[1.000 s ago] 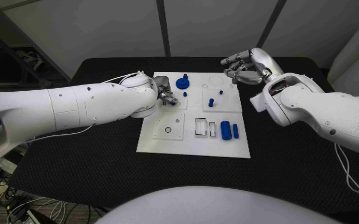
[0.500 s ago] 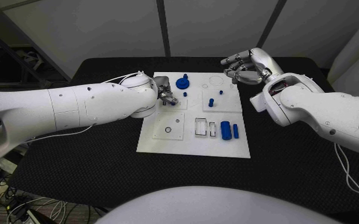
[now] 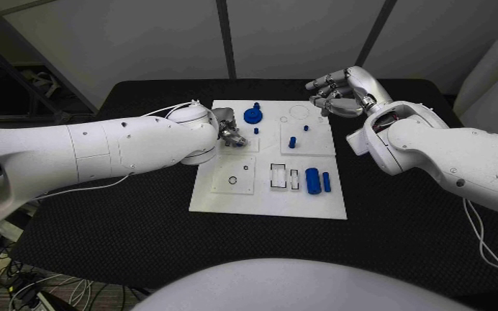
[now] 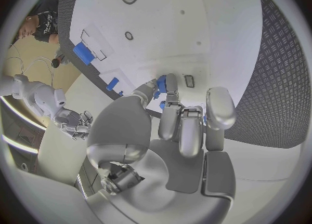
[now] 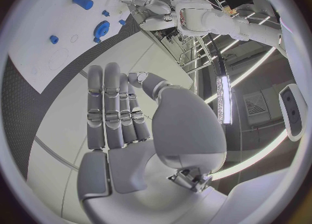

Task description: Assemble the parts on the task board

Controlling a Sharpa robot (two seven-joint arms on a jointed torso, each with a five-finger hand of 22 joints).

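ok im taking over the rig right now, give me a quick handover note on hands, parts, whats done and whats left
Left robot hand: low over the board's left side, fingers curled around a small blue part; seems pinched, not certain.
Right robot hand: raised beyond the board's far right corner, fingers extended, holding nothing.
Parts: blue disc with a knob at the far middle; short peg standing in the right-hand square; two cylinders lying side by side at the right edge.
Done: hard to judge; the disc and peg look seated.
Left: place the left hand's part; both cylinders lie loose, and the rectangular slots beside them look empty.
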